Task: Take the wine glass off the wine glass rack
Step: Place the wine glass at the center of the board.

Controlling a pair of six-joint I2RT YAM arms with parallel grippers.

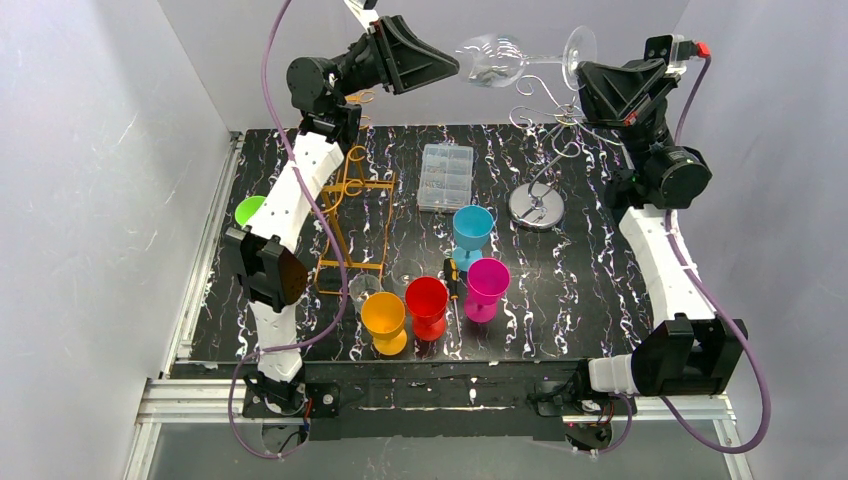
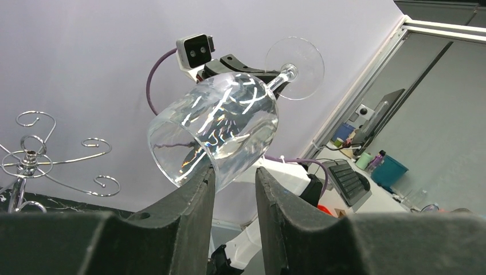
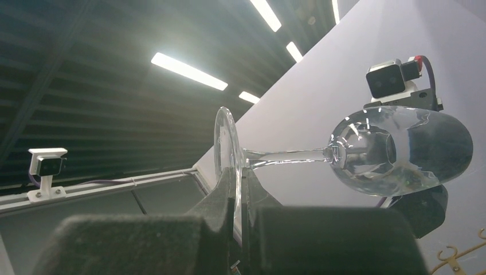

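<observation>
The wine glass [image 1: 495, 58] is held on its side in the air, clear of the silver wire rack [image 1: 537, 205] that stands below it on the desk [image 1: 580, 290].

Only in the right wrist view is the grip seen plainly: the right claw [image 3: 240, 183] is clamped on the glass's round foot, which is pinched edge-on, with the stem and bowl [image 3: 395, 152] stretched away to the right.

Only in the left wrist view is the bowl's mouth [image 2: 223, 126] shown. Its lower edge is taken in between the fingers of the left claw [image 2: 235, 177], which are seen apart with a gap between them. The rack's curled arms [image 2: 34, 160] are caught at the left there.

The desk's contents are given most fully by the top view. An orange wire rack [image 1: 350, 210], a clear plastic box [image 1: 446, 177] and blue [image 1: 472, 230], magenta [image 1: 487, 285], red [image 1: 427, 305], orange [image 1: 384, 320] and green [image 1: 248, 210] cups are seen.
</observation>
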